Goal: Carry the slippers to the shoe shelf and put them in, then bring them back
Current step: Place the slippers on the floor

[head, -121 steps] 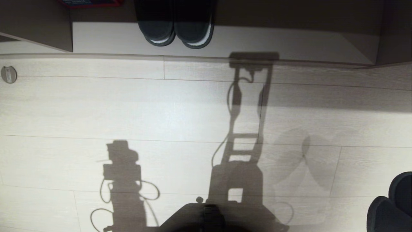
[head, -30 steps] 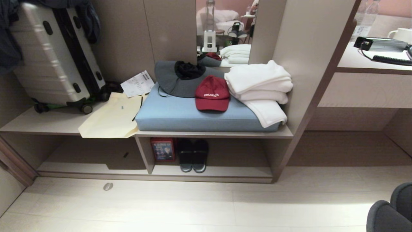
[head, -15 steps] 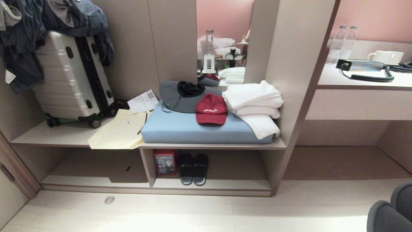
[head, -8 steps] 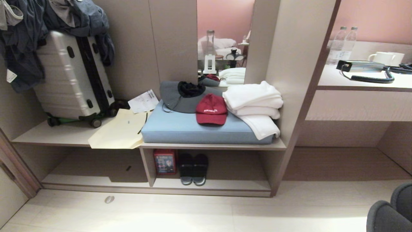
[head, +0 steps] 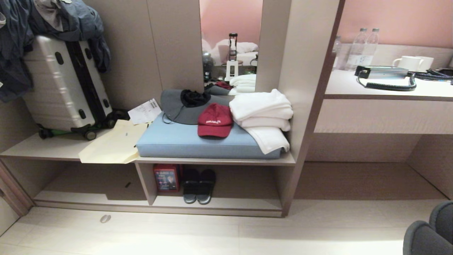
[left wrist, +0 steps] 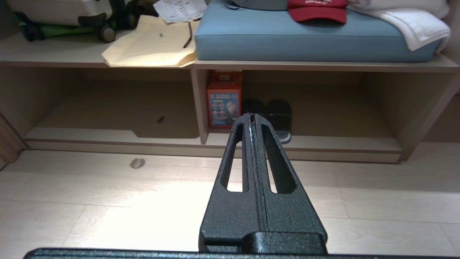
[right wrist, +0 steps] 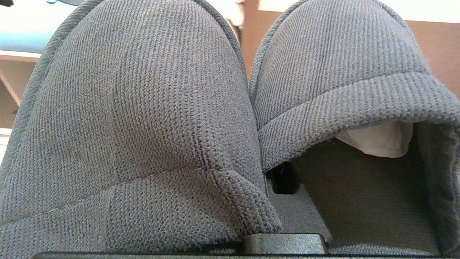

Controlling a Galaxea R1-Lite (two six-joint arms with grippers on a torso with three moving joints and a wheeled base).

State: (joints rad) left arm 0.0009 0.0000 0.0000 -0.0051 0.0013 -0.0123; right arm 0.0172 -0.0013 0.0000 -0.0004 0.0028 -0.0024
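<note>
1. My right gripper (right wrist: 284,183) is clamped on one grey knit closed-toe pair (right wrist: 143,108), two shoes, well short of the shoe shelf (head: 219,209)
2. Two slippers (head: 198,186) sit side by side inside that shelf, beside one red box (head: 165,178)
3. My left gripper (left wrist: 251,118), empty and pressed shut, faces the shelf

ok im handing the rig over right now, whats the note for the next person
Right claw: shut on the grey knit slippers, pinched as a pair by their inner edges and held low at the robot's right.
Left claw: shut, empty, idle in the air, pointing at the shoe shelf.
Shelf: straight ahead across bare floor. Its middle cubby holds dark slides beside a red box, with free board to their right.
Done: slippers gripped, robot facing the shelf.
Left: the held pair is not in the shelf now. Probably drive closer, set it in the free spot, then take it back.
</note>
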